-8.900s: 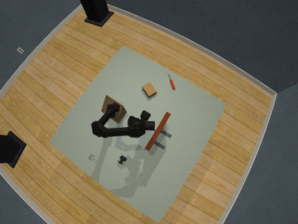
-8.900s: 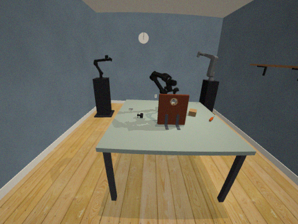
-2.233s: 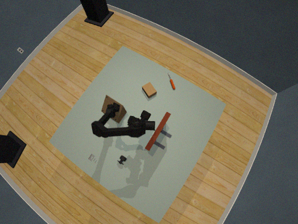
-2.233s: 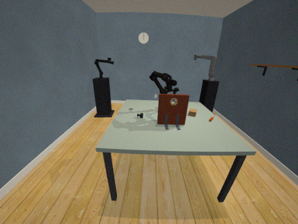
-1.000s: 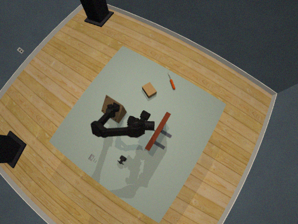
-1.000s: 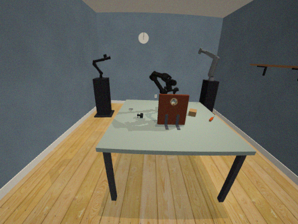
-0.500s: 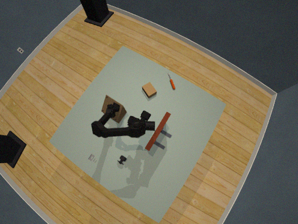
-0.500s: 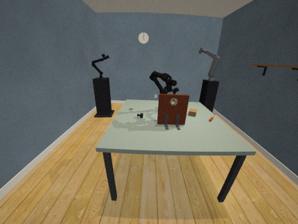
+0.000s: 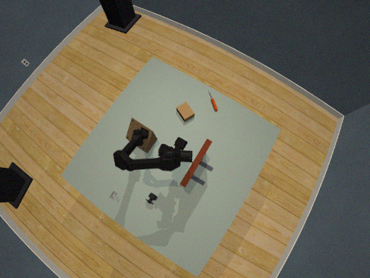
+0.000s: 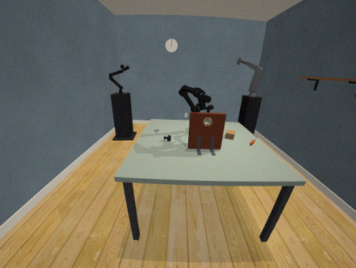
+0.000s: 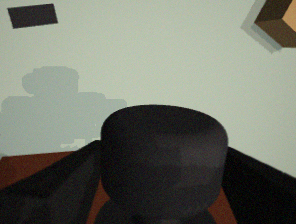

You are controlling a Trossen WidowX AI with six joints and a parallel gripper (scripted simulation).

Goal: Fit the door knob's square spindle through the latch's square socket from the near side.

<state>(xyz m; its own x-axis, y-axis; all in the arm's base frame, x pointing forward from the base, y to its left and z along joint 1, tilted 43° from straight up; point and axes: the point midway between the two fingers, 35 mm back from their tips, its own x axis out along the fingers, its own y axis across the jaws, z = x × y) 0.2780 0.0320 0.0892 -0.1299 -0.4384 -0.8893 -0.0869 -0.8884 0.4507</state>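
A red-brown wood panel [image 9: 196, 162] stands upright on two dark feet on the table. It also shows in the exterior view [image 10: 206, 130], with the latch's round brass plate [image 10: 207, 122] near its top. My gripper [image 9: 188, 155] is right at the panel's robot-facing side, near its top edge, and is shut on a dark door knob [image 11: 164, 160]. In the wrist view the knob fills the lower middle between my two dark fingers, with the panel's top edge [image 11: 30, 167] just beyond it. The spindle and the socket are hidden.
A second dark knob [image 9: 152, 198] lies on the table in front of my arm. A small metal part [image 9: 114, 195] lies near it. A wooden block [image 9: 186, 111] and an orange screwdriver [image 9: 213, 102] lie beyond the panel's far end.
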